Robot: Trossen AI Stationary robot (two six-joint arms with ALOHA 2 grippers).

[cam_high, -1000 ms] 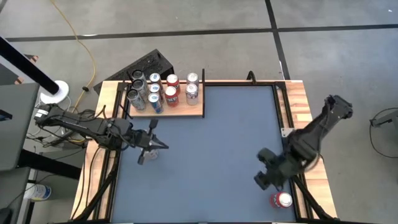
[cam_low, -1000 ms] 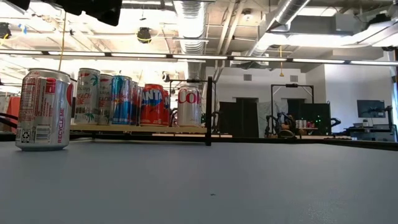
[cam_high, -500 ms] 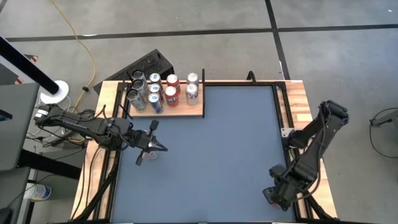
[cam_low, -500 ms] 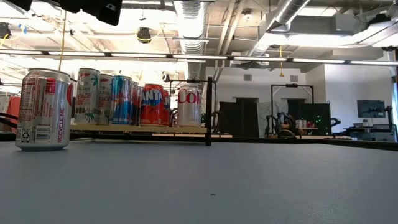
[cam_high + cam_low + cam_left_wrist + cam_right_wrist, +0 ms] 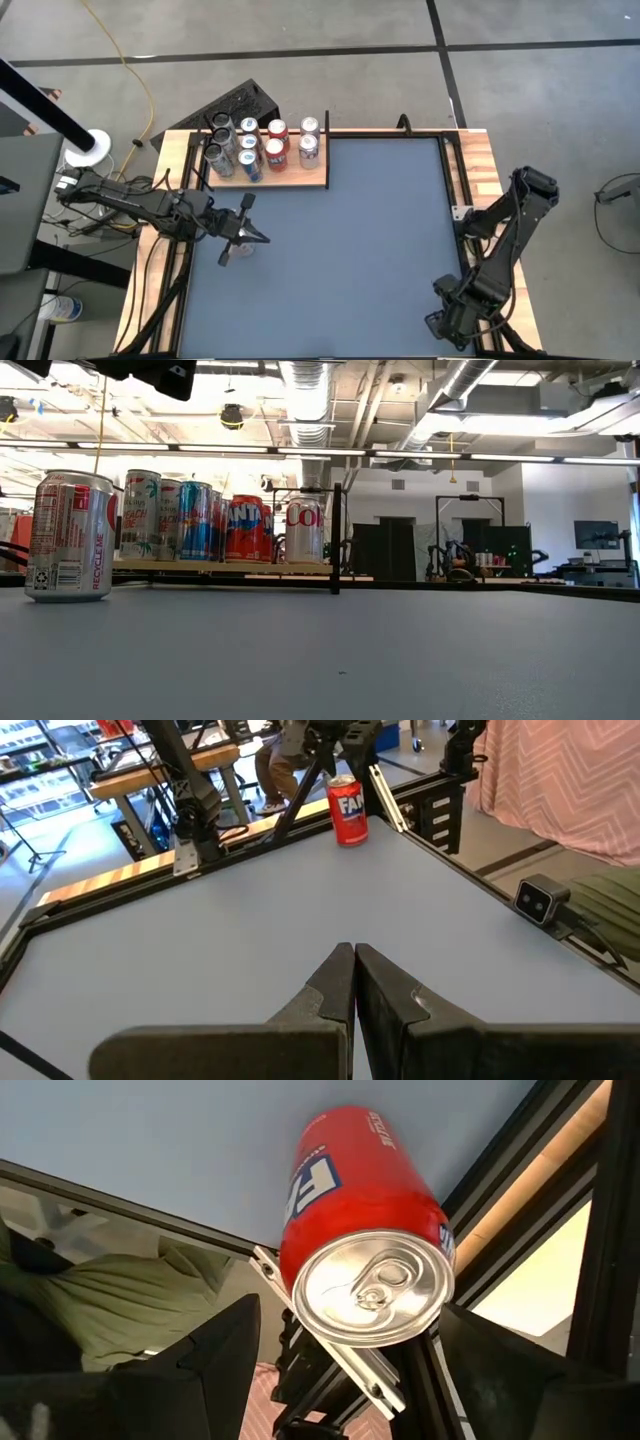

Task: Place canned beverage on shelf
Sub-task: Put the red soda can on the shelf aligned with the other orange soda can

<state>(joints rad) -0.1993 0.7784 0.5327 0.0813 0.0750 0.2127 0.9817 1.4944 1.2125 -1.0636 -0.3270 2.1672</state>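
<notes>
Blue table seen largely bare; shelf set at far left corner, front part kept free, judged as slot for next can. About ten cans ranked in rows at shelf back. Left gripper parked near table's left edge, fingers pressed together, nothing held. Silver can stood beside it. Right gripper lowered at near right corner, fingers spread either side of red can, not yet clamped.

One camera looks straight down on the desk; another sits level with it; wrist cameras look close along each arm.
</notes>
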